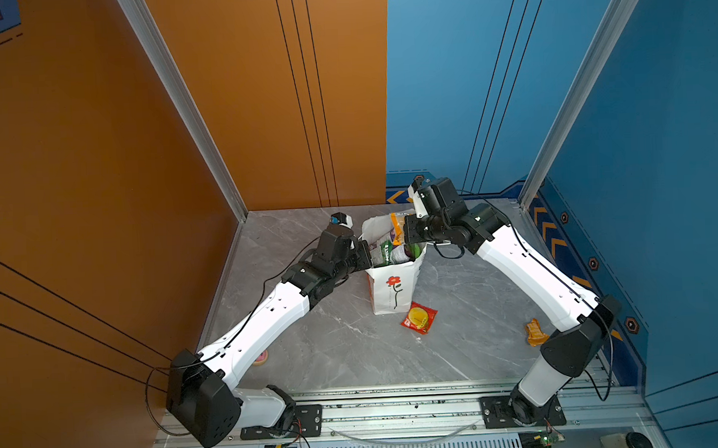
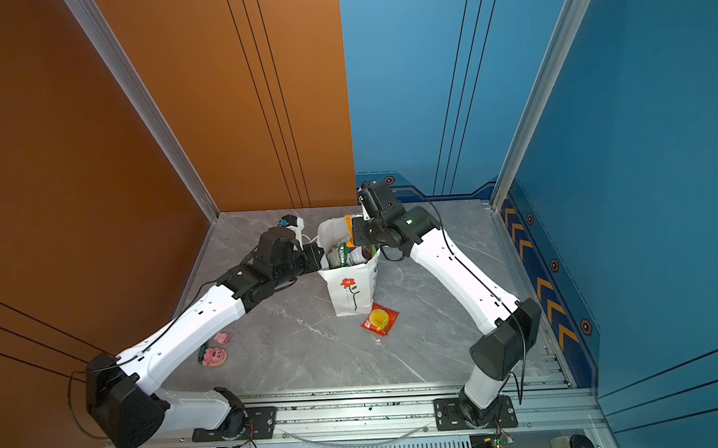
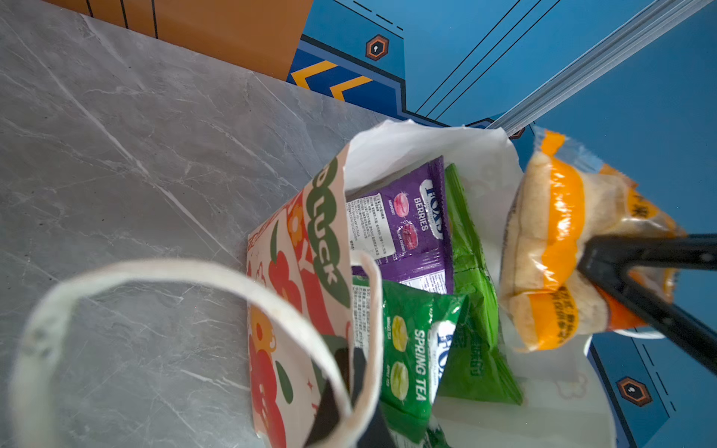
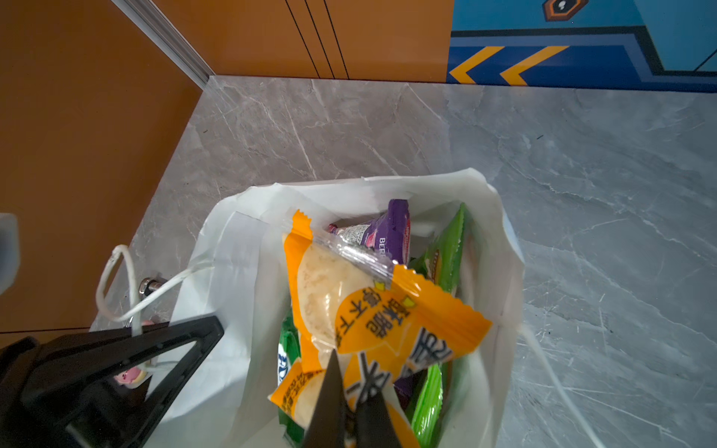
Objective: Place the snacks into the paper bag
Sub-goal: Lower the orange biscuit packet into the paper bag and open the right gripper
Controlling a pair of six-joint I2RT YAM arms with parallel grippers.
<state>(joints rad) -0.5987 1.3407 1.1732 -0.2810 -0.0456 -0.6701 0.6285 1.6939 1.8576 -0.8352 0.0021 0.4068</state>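
- A loose orange packet [image 1: 535, 333] on the counter [image 1: 333, 351] shows in a top view only; likewise the whole pink round thing [image 2: 214, 356].
- The right pincer [image 4: 351, 384] is clenched on the held orange packet [image 4: 341, 302] over the bag mouth, with the packet's long axis crosswise to the fingers.
- The upright paper bag [image 1: 393, 290], its rim clamped by the left pincer [image 3: 345, 380], holds a purple packet [image 3: 411, 225] and green packets [image 3: 415, 349].
- A red packet [image 1: 419, 317] lies beside its foot.
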